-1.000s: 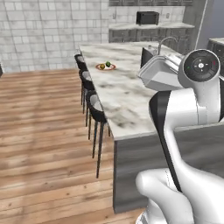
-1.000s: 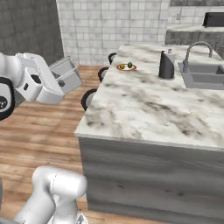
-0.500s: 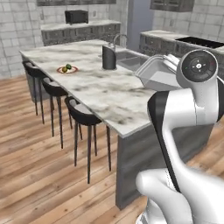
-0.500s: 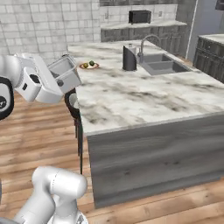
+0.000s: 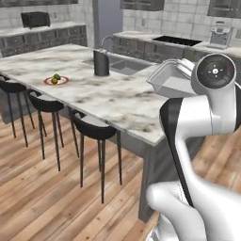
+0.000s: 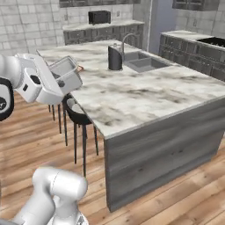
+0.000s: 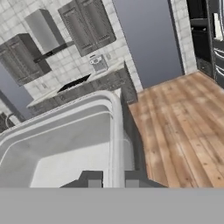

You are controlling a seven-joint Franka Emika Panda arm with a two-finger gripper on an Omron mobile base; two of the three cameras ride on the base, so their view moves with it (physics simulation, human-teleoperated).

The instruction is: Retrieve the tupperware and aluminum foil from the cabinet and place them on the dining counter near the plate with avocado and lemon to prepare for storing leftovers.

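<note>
- The whole scene has swung round in both base views over the last second. The base is driving along the dining counter [image 5: 117, 101], so it is the cameras that have moved, not the things on top.
- The gripper [image 7: 113, 178] keeps its jaws closed on the rim of the tupperware [image 7: 65, 144], carried high at the arm's front, above the counter's near corner.
- The plate [image 5: 56, 81] with the lemon [image 5: 54, 81] and avocado [image 5: 57, 76] sits far along the counter, past the dark jug [image 5: 100, 63], well apart from the container.
- Judged from this, the carry is midway; the foil is yet to be fetched.
</note>
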